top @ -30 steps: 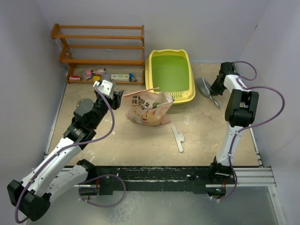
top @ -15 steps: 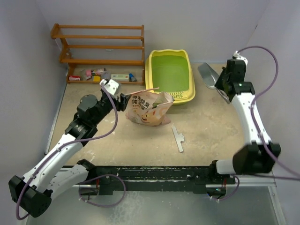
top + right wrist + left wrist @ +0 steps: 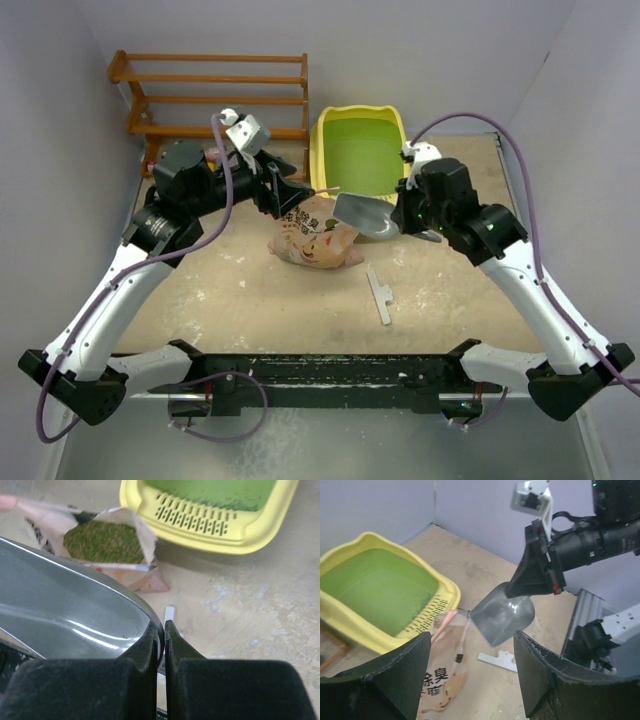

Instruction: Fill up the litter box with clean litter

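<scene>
Above bag (image 3: 312, 245), right end effector (image 3: 398, 216) with scoop (image 3: 362, 214)

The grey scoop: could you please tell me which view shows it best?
The left wrist view: the grey scoop shows its whole bowl there, large and clear, beside the bag. The top view shows it small; the right wrist view shows only part of the bowl.

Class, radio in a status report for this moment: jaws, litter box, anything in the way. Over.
Left jaws open above bag. Right jaws shut on empty scoop by bag mouth. Litter in bag; box unfilled. Nothing blocking.
</scene>
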Available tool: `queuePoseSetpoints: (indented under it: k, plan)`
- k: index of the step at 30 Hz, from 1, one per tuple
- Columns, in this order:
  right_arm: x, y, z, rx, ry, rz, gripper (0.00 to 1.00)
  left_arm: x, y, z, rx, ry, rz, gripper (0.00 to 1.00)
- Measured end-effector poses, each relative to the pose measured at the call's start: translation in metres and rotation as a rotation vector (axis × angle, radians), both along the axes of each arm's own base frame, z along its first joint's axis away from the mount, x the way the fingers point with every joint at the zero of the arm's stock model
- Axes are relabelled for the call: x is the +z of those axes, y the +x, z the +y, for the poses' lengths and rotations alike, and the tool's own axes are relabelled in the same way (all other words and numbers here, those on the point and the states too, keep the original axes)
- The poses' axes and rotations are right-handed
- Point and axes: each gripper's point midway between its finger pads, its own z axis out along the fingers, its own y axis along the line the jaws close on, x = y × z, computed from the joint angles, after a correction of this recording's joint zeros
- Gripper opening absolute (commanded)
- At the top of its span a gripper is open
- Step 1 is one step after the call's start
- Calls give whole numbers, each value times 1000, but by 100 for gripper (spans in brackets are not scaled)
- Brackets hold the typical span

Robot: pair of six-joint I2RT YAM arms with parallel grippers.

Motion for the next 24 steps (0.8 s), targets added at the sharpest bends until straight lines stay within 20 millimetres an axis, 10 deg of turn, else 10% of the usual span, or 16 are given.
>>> queuePoseSetpoints:
  k: [8, 24]
  plan:
    - [-12, -25, 31, 124, -68, 31, 0, -42, -10, -20, -115, 30, 253, 69]
    - [11, -23, 32, 105, -87, -45, 0, -97, -35, -33, -206, 10, 530, 62]
